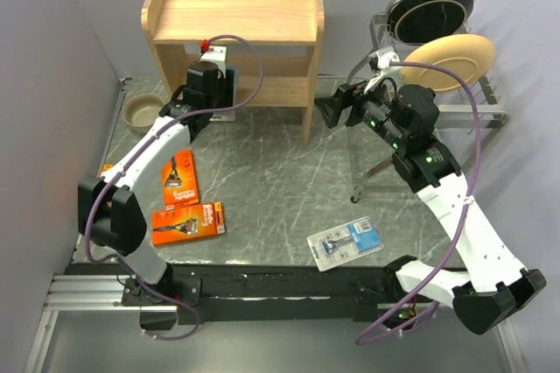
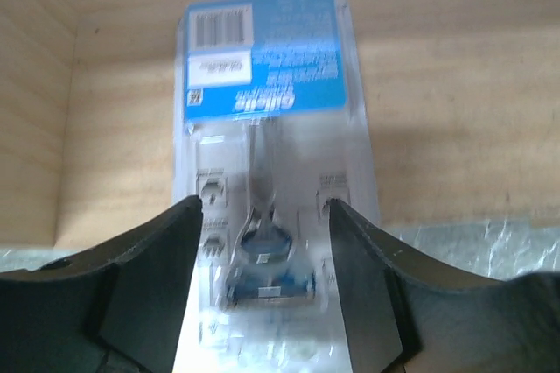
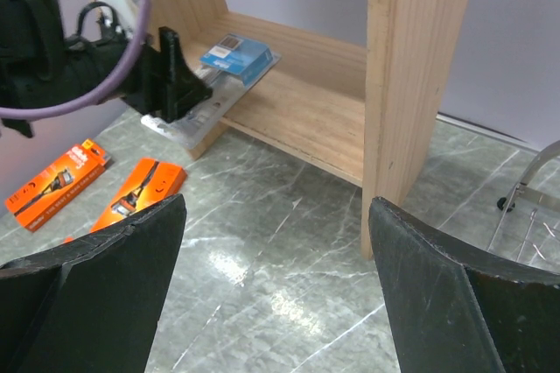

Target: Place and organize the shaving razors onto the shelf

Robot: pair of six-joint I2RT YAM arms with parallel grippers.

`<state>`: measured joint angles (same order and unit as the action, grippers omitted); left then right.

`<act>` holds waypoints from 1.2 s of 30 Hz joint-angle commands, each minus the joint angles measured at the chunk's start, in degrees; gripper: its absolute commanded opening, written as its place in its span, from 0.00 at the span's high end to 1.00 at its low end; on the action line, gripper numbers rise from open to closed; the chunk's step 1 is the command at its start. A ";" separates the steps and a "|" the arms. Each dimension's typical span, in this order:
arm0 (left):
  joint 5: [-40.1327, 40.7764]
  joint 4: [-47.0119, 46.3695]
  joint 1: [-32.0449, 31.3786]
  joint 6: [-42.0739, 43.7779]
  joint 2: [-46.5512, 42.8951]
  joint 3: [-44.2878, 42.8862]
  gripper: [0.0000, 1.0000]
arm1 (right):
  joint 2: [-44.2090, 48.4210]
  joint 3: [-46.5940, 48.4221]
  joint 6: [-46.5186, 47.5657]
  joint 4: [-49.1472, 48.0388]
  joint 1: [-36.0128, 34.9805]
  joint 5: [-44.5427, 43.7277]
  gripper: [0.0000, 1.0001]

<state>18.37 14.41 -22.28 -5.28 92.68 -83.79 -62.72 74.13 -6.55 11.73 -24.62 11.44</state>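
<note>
The light wood shelf stands at the back. A clear blister razor pack lies on its lower board, its near end over the front edge; it also shows in the right wrist view. My left gripper is over that near end with its jaws apart. It shows in the top view at the shelf's lower left. Two orange packs lie at the front left, and a third peeks out behind my left arm. A second blister pack lies front centre. My right gripper is open and empty by the shelf's right side panel.
A wire dish rack with a tan plate and a black dish stands at the back right, close behind my right arm. A small tan bowl sits left of the shelf. Grey walls close in on both sides.
</note>
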 commanded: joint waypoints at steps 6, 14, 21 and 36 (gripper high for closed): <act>1.41 -2.11 0.13 1.50 -12.43 7.76 0.35 | 0.67 -0.74 -0.92 -2.41 -0.34 0.25 0.08; -3.25 -2.72 0.40 -0.08 -10.77 6.28 0.37 | 0.75 -1.62 -1.10 -2.94 -0.34 0.69 0.08; -2.03 -3.60 0.40 -1.05 -6.29 5.74 0.37 | 1.98 -2.58 0.13 -2.94 -0.34 0.07 0.08; -0.18 -4.92 1.63 0.27 -1.10 2.40 0.53 | 3.30 -4.08 0.48 -2.76 0.36 -0.10 0.08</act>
<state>16.88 11.38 -21.19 -5.30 90.76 -78.30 -60.88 70.63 -6.31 10.72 -24.49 11.51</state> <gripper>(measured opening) 0.555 0.918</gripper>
